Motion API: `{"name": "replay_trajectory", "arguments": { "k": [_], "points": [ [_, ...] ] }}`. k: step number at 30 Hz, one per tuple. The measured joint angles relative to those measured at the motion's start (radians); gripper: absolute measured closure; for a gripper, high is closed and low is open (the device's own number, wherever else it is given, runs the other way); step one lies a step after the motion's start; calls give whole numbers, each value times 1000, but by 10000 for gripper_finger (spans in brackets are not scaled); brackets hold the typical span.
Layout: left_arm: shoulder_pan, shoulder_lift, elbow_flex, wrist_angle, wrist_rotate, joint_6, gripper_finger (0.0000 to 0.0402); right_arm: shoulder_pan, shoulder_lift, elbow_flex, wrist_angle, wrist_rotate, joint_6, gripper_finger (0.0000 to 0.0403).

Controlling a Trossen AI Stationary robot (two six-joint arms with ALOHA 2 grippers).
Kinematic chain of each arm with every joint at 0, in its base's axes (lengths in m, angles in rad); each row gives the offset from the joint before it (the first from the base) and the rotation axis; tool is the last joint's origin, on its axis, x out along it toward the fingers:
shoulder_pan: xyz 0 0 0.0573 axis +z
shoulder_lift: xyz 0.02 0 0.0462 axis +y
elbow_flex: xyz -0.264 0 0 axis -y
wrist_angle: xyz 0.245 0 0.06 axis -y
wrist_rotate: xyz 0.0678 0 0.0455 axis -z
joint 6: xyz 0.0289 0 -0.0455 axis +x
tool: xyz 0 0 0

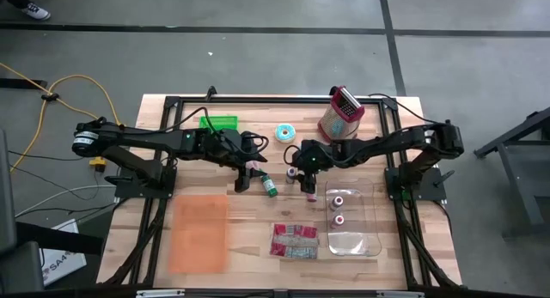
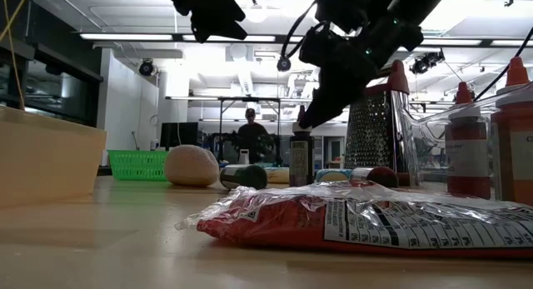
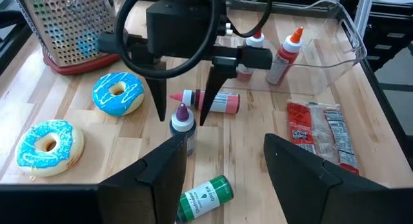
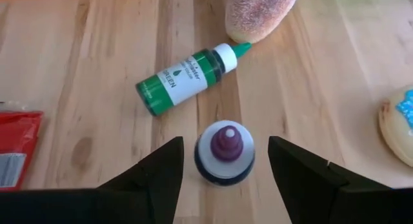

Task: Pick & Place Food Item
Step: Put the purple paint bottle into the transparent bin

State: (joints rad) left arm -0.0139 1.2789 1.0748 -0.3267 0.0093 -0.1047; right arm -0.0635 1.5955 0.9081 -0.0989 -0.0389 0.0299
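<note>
While poised wide over upright purple-capped bottle (image 4: 224,153) at lower centre of right wrist view, right gripper (image 4: 222,169) risks tipping it onto green bottle (image 4: 187,77) if off-centre; left gripper (image 3: 222,166) parted, empty.

In the high view the small upright purple-capped bottle (image 4: 224,153) can be made out beside the right gripper. The red bottle (image 3: 216,101) lying beyond it is partly hidden behind the right gripper's fingers in the left wrist view. The snack packet (image 2: 366,225) is cut off at the right edge in the low view and at the left edge in the right wrist view. The frosted donut (image 4: 401,124) is cropped at the right wrist picture's right edge. The printing on the packet is too small to read. The person (image 2: 251,132) far behind the table is too small to describe.
</note>
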Motion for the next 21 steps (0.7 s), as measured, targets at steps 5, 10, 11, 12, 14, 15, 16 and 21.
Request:
{"name": "replay_trajectory", "arguments": {
  "k": [5, 10, 11, 12, 14, 15, 16, 21],
  "points": [
    [0, 0, 0, 0, 0, 0, 202, 0, 0, 0, 3, 15, 2, 188],
    [0, 0, 0, -1, 0, 0, 202, 0, 0, 0, 7, 16, 2, 191],
    [0, 0, 0, -1, 0, 0, 202, 0, 0, 0, 7, 16, 2, 194],
    [0, 0, 0, -1, 0, 0, 202, 0, 0, 0, 7, 17, 2, 197],
    [0, 0, 0, -1, 0, 0, 202, 0, 0, 0, 7, 18, 2, 207],
    [0, 0, 0, -1, 0, 0, 202, 0, 0, 0, 6, 18, 3, 213],
    [0, 0, 0, -1, 0, 0, 202, 0, 0, 0, 6, 18, 3, 219],
    [0, 0, 0, -1, 0, 0, 202, 0, 0, 0, 6, 18, 3, 249]
  ]
}}
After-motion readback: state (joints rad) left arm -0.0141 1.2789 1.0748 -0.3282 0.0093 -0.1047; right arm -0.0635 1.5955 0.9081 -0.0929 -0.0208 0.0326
